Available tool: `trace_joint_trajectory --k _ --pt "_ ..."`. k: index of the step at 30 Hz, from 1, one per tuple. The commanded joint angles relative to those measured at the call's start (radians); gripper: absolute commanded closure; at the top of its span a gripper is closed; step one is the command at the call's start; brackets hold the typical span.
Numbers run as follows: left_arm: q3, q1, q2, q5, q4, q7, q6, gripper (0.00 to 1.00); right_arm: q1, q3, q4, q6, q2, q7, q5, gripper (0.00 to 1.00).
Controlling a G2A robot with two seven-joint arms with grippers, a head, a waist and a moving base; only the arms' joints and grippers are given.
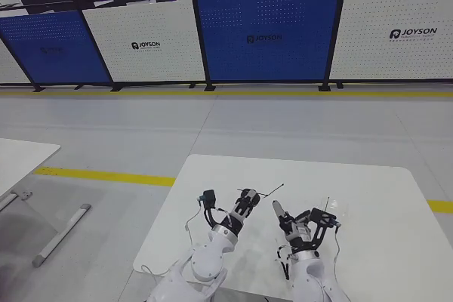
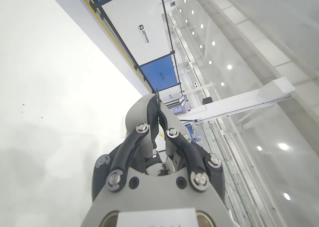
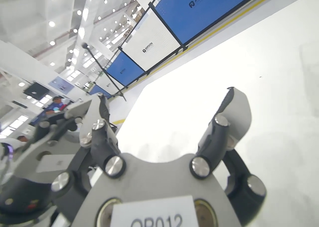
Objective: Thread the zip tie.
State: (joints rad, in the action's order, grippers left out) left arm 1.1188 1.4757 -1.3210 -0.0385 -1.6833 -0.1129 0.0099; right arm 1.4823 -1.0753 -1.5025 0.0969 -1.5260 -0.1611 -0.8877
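Observation:
A thin black zip tie (image 1: 266,193) sticks out of my left gripper (image 1: 246,199) toward the right, above the white table (image 1: 362,189). In the left wrist view the left gripper (image 2: 158,107) is shut on the zip tie (image 2: 157,96), seen edge-on between the pads. My right gripper (image 1: 300,213) is just right of it, near the table's front edge. In the right wrist view the right gripper (image 3: 165,93) is open with nothing between its fingers (image 3: 235,103). The zip tie (image 3: 102,68) slants up beyond its far finger, ending in a small head.
A second white table (image 1: 15,158) stands off to the left across the grey floor. A yellow floor line (image 1: 106,176) runs behind both tables. Blue and white panel walls (image 1: 264,38) close off the back.

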Motion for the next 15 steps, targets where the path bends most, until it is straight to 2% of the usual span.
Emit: trace_joint_trajectory --k 1,10,13,15 --pt "0.002 0.001 -0.002 -0.023 -0.006 -0.003 0.003 1.00 -0.001 0.004 0.005 0.021 0.003 0.005 -0.074 0.00" --pt "0.002 0.001 -0.002 -0.024 -0.006 -0.002 0.002 1.00 -0.001 0.005 0.004 0.021 0.003 0.005 -0.074 0.00" --pt "0.004 0.003 -0.002 -0.028 -0.007 0.004 0.000 1.00 -0.012 0.002 0.012 -0.015 0.013 0.069 -0.145 0.00" --pt "0.009 0.006 -0.001 -0.047 -0.014 0.023 0.004 1.00 -0.022 -0.008 0.013 -0.042 0.024 0.150 -0.214 0.00"
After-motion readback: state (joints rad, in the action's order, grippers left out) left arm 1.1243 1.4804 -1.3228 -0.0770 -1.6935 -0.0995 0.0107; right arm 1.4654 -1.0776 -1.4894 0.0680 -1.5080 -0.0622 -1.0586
